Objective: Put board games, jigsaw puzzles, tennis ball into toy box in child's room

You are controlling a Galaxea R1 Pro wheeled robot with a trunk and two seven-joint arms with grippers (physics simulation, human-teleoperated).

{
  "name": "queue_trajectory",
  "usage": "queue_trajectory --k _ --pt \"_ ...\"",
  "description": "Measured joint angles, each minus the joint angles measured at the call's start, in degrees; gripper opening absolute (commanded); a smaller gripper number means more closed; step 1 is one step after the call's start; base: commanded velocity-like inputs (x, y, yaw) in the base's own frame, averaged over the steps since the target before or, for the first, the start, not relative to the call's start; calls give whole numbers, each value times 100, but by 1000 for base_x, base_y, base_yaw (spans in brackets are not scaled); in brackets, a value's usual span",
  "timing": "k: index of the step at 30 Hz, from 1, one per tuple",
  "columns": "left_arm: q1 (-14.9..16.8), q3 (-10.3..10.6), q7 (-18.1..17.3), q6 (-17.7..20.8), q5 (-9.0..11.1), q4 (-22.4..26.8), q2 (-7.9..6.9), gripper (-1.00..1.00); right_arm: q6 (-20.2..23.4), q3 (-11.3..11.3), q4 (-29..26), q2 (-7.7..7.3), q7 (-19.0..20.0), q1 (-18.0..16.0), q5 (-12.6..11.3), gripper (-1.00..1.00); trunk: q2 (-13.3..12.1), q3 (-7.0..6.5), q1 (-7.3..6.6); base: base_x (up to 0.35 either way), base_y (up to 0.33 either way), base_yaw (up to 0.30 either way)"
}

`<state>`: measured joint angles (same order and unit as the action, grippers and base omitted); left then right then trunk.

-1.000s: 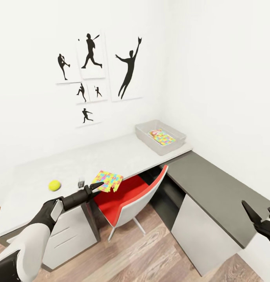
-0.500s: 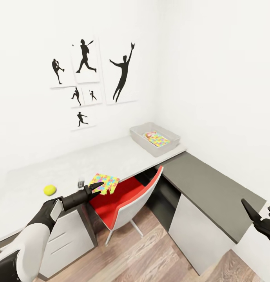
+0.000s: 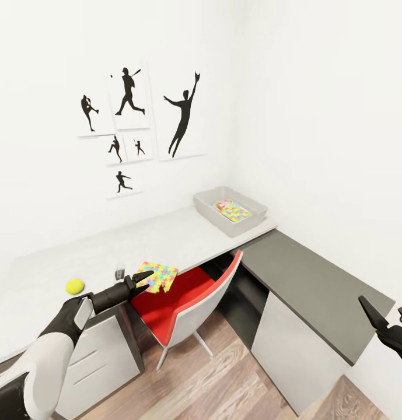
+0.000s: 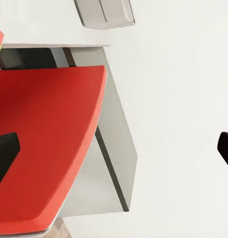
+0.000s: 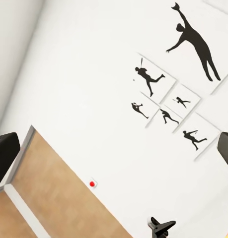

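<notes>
One jigsaw puzzle [image 3: 158,276] lies at the front edge of the table [image 3: 165,239], overhanging the red chair. My left gripper [image 3: 145,280] is open with its fingertips at the sheet's near edge; in the left wrist view its fingers [image 4: 4,153] stand wide apart with nothing between them. The tennis ball [image 3: 75,285] rests on the table left of that arm. The toy box [image 3: 208,205] stands at the table's far right end and holds the other jigsaw puzzle [image 3: 236,213] and a red-pink thing. My right gripper [image 3: 383,308] hangs open over the dark side section. The bed is out of view.
A red-and-white chair [image 3: 186,297] is tucked under the table beneath the puzzle. A small grey object [image 3: 119,272] stands by the left gripper. White drawers [image 3: 101,350] sit below the table's left part. The dark grey side section [image 3: 306,274] runs along the right wall.
The whole picture has shifted as the camera moved. Both arms keep their poses, and the puzzle stays at the left fingertips.
</notes>
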<state>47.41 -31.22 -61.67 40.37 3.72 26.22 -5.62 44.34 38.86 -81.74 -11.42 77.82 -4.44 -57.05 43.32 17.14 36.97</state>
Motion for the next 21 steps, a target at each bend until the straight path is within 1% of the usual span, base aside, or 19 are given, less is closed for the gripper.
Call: queue_trajectory --k 11,18,21 --pt "0 0 0 0 0 0 -27 100 -8 -9 3 0 -8 0 0 100 0 -105 0 -7 0 0" --pt "0 -5 1 17 -6 -3 -27 100 -7 -12 10 -1 -8 0 0 100 -1 -172 2 -157 122 0" --pt "0 -7 6 17 -3 -6 -27 100 -7 -12 10 0 -8 0 0 100 -1 -201 1 -77 69 0"
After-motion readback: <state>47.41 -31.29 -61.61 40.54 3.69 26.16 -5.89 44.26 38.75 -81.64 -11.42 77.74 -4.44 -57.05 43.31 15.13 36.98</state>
